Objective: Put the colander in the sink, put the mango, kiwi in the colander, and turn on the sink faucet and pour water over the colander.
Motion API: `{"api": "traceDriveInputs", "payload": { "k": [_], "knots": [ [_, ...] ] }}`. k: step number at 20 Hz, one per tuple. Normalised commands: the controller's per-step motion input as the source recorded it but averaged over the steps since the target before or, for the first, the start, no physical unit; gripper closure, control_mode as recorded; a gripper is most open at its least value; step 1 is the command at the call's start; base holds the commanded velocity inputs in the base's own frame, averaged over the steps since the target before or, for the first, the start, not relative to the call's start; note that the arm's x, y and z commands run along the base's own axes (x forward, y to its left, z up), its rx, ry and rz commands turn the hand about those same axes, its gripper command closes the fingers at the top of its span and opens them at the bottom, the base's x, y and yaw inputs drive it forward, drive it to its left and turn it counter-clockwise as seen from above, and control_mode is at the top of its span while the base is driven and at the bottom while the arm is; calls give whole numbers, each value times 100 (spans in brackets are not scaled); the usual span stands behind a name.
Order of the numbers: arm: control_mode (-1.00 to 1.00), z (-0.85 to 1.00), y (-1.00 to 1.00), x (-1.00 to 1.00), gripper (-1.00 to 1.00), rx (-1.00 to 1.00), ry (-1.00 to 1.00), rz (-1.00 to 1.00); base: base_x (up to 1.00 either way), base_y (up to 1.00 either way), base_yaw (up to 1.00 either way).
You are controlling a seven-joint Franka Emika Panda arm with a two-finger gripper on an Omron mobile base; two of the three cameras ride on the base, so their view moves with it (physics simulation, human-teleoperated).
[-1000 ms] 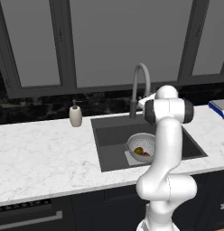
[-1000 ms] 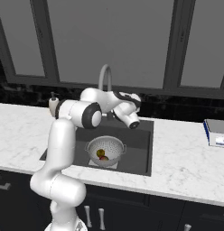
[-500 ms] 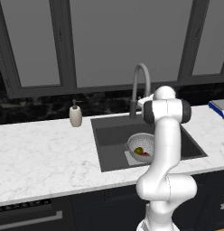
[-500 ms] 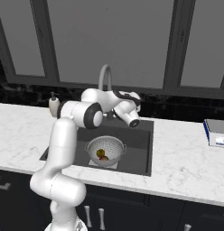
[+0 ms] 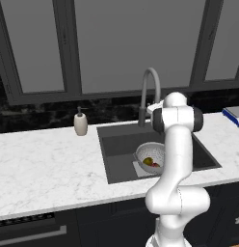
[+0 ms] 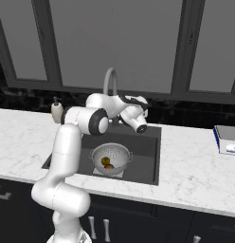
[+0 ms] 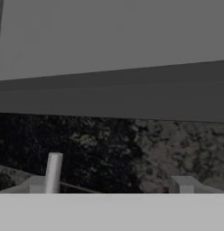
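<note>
The colander (image 6: 111,159) sits in the sink (image 6: 143,161), holding the kiwi (image 6: 105,161) and mango (image 6: 109,166). The end effector (image 6: 120,108) is beside the faucet (image 6: 110,81); its grip state cannot be determined. A soap bottle (image 5: 81,123) stands on the table (image 5: 44,164).

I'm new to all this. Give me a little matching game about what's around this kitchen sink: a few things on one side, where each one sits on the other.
Things:
1. silver-grey perforated metal colander
2. small olive-brown kiwi
3. white soap dispenser
4. tall grey gooseneck faucet

Places:
A. on the marble counter, left of the basin
B. on the floor of the dark grey sink
C. rising behind the basin
D. inside the colander, beside the red mango

Pairs: 1-B, 2-D, 3-A, 4-C
</note>
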Motion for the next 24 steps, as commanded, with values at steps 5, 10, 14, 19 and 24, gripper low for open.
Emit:
{"api": "traceDriveInputs", "payload": {
  "k": [5,10,14,19,24],
  "knots": [
    [-100,-9,1,14,-100,0,0,0,0,0,0],
    [-100,-9,0,16,-100,0,0,0,0,0,0],
    [-100,-13,0,16,-100,0,0,0,0,0,0],
    [-100,-21,10,17,-100,0,0,0,0,0,0],
    [-100,-20,19,13,100,0,0,0,0,0,0]
  ]
}}
